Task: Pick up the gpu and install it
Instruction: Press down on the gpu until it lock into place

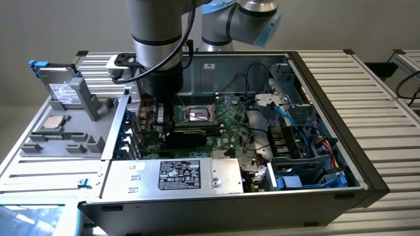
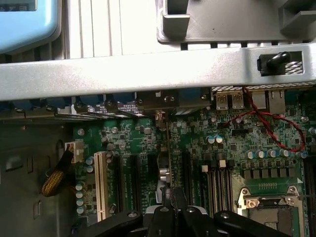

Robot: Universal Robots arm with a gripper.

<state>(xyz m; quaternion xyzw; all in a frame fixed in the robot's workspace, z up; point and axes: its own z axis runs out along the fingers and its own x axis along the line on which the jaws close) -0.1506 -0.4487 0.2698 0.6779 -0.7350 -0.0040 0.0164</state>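
One closed pincer [image 2: 170, 195] gripping upright gpu [image 2: 164, 173]

We see a brushed, dull metal case rail [image 2: 148, 69], a matt green circuit board [image 2: 197, 148] with shiny solder, a glossy white plastic slot [image 2: 102, 185], and ribbed metal table slats [image 1: 367, 93].

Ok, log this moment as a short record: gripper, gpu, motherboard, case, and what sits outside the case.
gripper: shut on the gpu, lowered inside the open case above the motherboard
gpu: seen edge-on, standing upright among the expansion slots, its end toward the case's rear wall
motherboard: green, lying flat in the case, CPU socket bare
case: side panel off, cables at the exterior view's right
outside the case: grey parts fixture at the exterior view's left
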